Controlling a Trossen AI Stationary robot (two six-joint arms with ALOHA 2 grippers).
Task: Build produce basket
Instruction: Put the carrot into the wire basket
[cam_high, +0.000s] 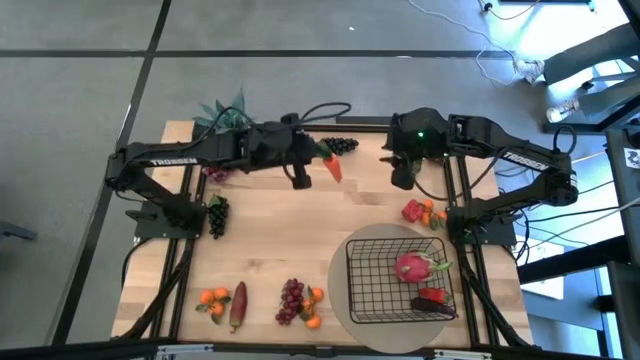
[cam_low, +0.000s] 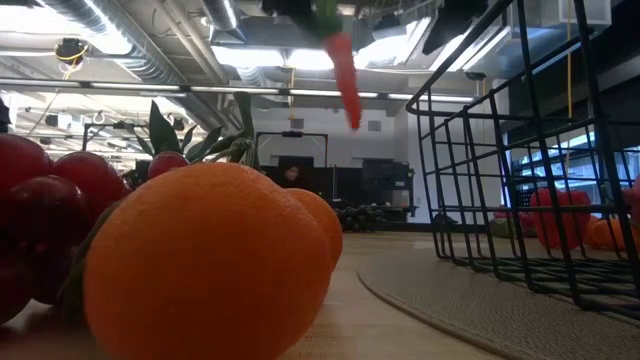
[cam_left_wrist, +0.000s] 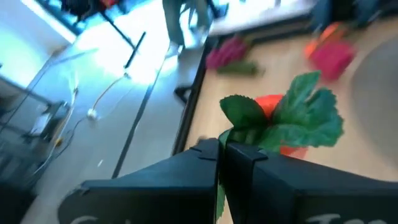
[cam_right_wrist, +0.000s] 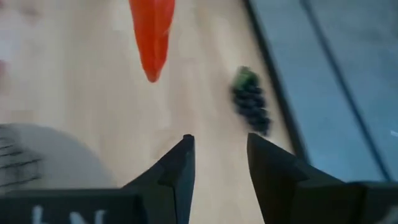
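Left gripper (cam_high: 322, 160) is up over the back-centre of the surface (cam_high: 260, 250), jaws closed on the leafy top of the carrot (cam_high: 333, 168); the carrot hangs clear of the wood, point down, as the low view shows it dangling overhead. Right gripper (cam_high: 402, 178) hovers near the back right, jaws open and holding nothing; its wrist view looks down on the carrot tip and a dark grape bunch (cam_right_wrist: 251, 108) by the edge. Basket (cam_high: 372, 295) sits front right on the round mat (cam_high: 345, 255), already holding the dragon fruit (cam_high: 413, 266) and a red pepper (cam_high: 433, 298). Still loose: another dark grape bunch (cam_high: 217, 217) at left, oranges (cam_high: 213, 298) and a reddish potato (cam_high: 238, 305) front left, red grapes (cam_high: 291, 300) with more oranges front centre, and a red pepper with oranges (cam_high: 420, 211) just behind the mat. Step in hand, as I read it: carrot is picked and in transit, maybe toward a handover since the right jaws wait open nearby, but I can't tell. Next move needs the carrot carried forward and right, over the basket's rim, lowered inside clear of the dragon fruit, then released. Risk: grip is only on the soft leaves, so it could swing or slip.
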